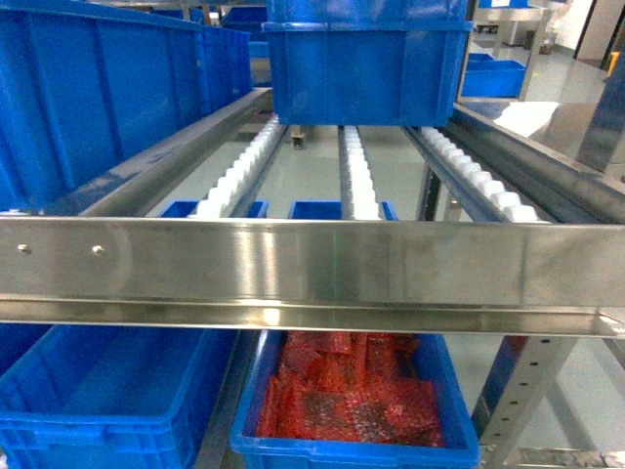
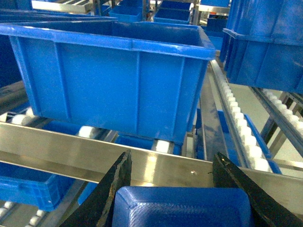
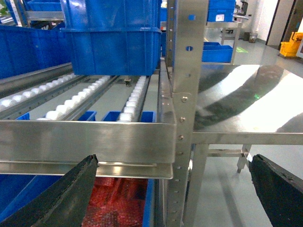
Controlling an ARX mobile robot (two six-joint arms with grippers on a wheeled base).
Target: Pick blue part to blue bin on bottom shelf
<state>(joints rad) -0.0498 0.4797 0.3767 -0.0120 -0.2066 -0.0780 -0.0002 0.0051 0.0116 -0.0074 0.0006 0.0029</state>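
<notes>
My head camera is looking down past the steel front rail (image 1: 312, 269) of the rack; neither of my grippers is showing there. Below that rail it is showing the bottom shelf, where a blue bin (image 1: 356, 401) is holding red bagged pieces and a second blue bin (image 1: 98, 401) is sitting to its left.

Only my left wrist camera is showing the blue part (image 2: 182, 207): it is lying between the two dark fingers of my left gripper (image 2: 173, 189), which is clasping it, just in front of the rail and above it. Beyond the rail a large blue crate (image 2: 113, 75) is resting on the white rollers (image 2: 239, 125).

My right wrist camera is showing a small steel table (image 3: 246, 99) to the right of the rack's upright post (image 3: 184, 94). My right gripper (image 3: 170, 189) is hanging with its fingers spread wide apart, holding nothing, level with the rail's lower edge.
</notes>
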